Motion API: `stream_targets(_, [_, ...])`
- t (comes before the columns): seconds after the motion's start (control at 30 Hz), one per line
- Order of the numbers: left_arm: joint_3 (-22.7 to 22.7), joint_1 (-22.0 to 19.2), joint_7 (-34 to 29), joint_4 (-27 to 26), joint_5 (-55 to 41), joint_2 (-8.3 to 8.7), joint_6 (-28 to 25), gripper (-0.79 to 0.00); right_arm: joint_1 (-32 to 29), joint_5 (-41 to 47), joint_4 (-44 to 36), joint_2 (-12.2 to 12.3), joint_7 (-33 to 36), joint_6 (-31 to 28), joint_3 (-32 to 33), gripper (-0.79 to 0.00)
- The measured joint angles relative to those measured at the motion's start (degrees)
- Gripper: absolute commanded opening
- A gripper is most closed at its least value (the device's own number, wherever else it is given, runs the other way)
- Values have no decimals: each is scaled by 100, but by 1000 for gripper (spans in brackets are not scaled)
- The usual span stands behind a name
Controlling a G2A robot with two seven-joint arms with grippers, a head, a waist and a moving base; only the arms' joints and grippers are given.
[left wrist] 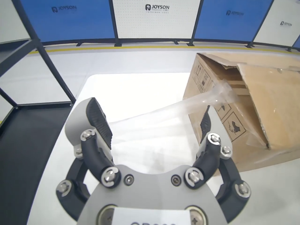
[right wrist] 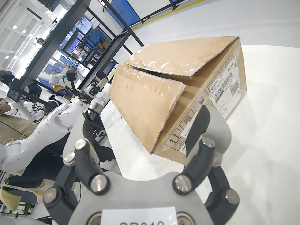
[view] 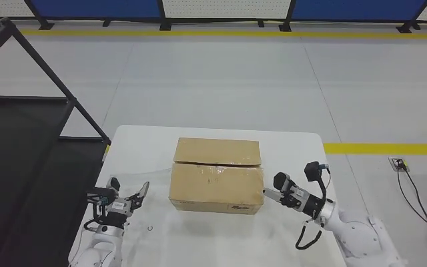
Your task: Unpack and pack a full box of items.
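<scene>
Left tool (view: 129, 188) is hanging spread, pinching nothing, near the box's (view: 215, 177) left end. The right tool (view: 272, 189), also spread, is sitting just beside the right end and is the nearer. The box is lying mid-desk (view: 213, 233) between them, its long axis running left to right. Its brown top flaps (view: 217, 152) are resting down unsealed and gaping at the ends, with a clear tape strand (left wrist: 182, 104) trailing from the left end toward that tool.

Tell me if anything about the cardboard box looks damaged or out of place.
Yes. The cardboard box has top flaps torn ragged along the seam and sitting lifted, not flat. A loose strip of clear tape trails off its end toward the open left gripper.
</scene>
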Motion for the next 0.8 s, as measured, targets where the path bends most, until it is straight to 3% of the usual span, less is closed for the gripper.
stream_targets(0.43, [-111,144,117,-62,26,9,-28,0,1011,1178,1042,-57,651,-290,-665,0])
stream_targets(0.8, [-96,152,48,-116,51,7,-114,0,602,2337,645,116,1394,-1278,-310,0])
